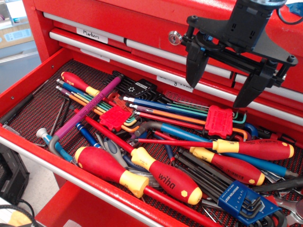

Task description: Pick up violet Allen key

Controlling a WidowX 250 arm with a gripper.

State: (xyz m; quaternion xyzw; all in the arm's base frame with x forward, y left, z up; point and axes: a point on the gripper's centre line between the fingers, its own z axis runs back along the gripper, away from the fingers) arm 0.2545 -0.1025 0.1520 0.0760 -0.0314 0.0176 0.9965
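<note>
The violet Allen key lies diagonally in the open red drawer, left of centre. Its magenta shaft runs from upper right near the black hex key holder down to a bare grey bend and short arm at the lower left. It rests on top of thin coloured hex keys. My gripper hangs above the drawer's right rear part, well to the right of the key and higher. Its two black fingers are spread apart with nothing between them.
Red-and-yellow-handled screwdrivers lie across the drawer's front and right. Thin multicoloured hex keys sit in red holders. A blue holder with black hex keys is at the front right. Closed drawers with silver handles stand behind.
</note>
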